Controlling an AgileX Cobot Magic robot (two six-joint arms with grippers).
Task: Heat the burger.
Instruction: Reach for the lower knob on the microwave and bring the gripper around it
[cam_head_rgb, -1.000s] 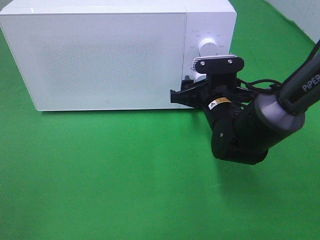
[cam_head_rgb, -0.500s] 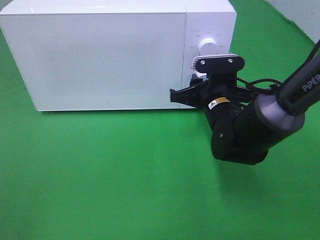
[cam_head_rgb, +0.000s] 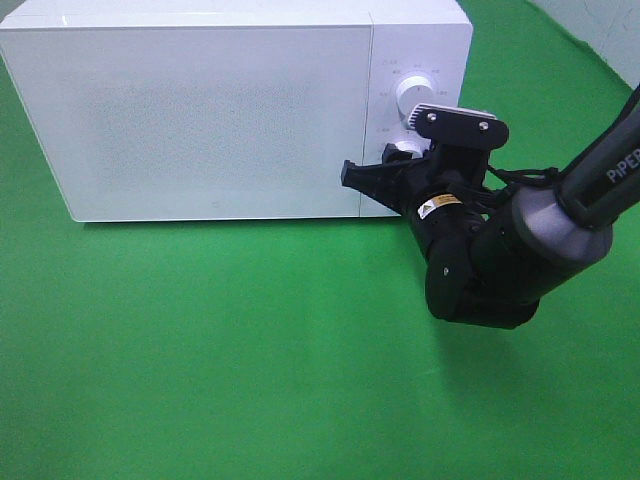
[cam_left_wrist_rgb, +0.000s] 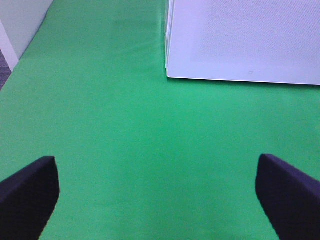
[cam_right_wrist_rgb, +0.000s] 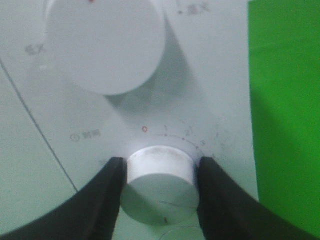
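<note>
The burger is out of view; the white microwave (cam_head_rgb: 220, 110) has its door shut. My right gripper (cam_head_rgb: 397, 162) is at the control panel, shut on the lower dial (cam_head_rgb: 403, 150), below the upper dial (cam_head_rgb: 415, 92). In the right wrist view my right gripper (cam_right_wrist_rgb: 161, 192) has a black finger (cam_right_wrist_rgb: 102, 195) on each side of the lower dial (cam_right_wrist_rgb: 159, 172), under the upper dial (cam_right_wrist_rgb: 105, 42). My left gripper (cam_left_wrist_rgb: 157, 197) is open and empty over the green cloth, with its fingers (cam_left_wrist_rgb: 27, 190) far apart. The left gripper does not show in the exterior high view.
The microwave stands at the back of a green cloth (cam_head_rgb: 250, 350). Its lower front corner shows in the left wrist view (cam_left_wrist_rgb: 240, 40). The right arm's dark body (cam_head_rgb: 510, 260) hangs over the cloth in front of the panel.
My right wrist has rolled while shut on the lower dial; its camera mount has tilted and shifted right, and the finger tip at the door's edge has risen. The microwave has not moved.
</note>
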